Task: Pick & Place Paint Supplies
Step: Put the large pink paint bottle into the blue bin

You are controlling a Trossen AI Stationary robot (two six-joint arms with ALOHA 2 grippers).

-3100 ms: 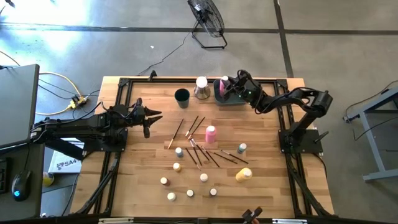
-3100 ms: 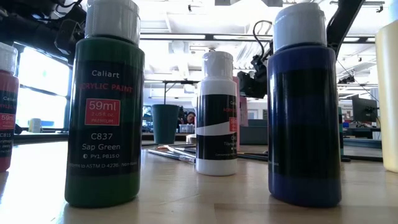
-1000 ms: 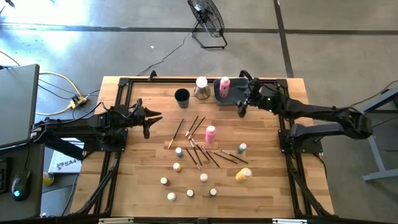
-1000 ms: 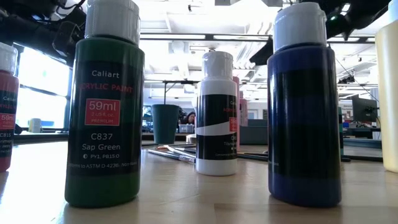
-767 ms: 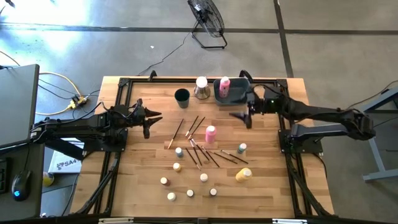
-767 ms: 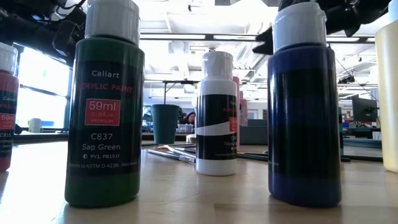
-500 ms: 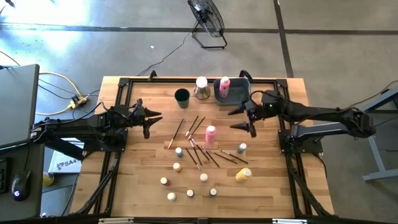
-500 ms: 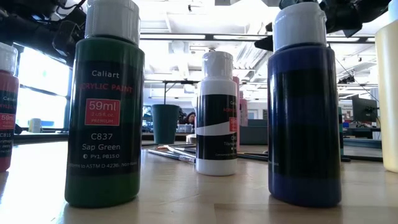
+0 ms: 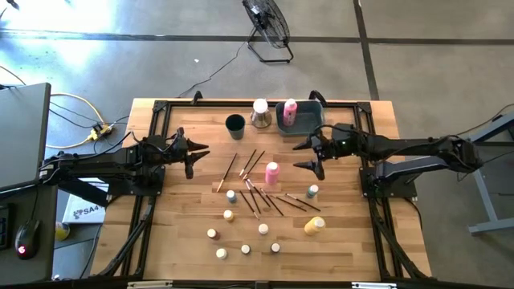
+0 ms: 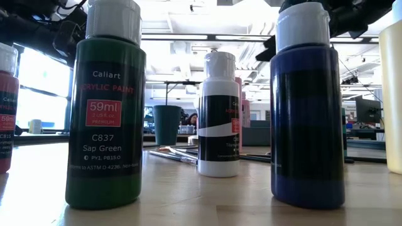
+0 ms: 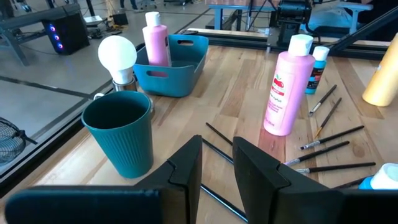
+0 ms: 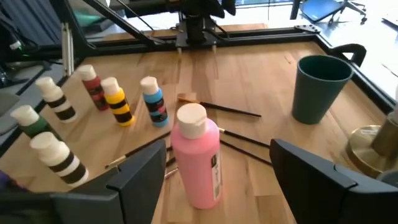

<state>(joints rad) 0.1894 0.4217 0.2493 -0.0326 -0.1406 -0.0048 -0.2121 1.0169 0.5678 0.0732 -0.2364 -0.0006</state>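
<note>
While L arm waits | R end effector [image 9: 308, 154] wide open nr pink bottle [image 9: 272, 172]

Two dark, slim jointed arms; the left gripper [image 9: 195, 157] and right gripper [image 9: 303, 154] each end in two black, flat, wedge-shaped fingers [image 11: 186, 171].

Low view: green bottle [image 10: 107, 107] and blue bottle [image 10: 306, 107] hide part of the counter [image 10: 188, 188] behind; yellow bottle [image 10: 392, 94] cut by right edge. Overhead, small pots' [image 9: 221, 253] labels too small to read.
</note>
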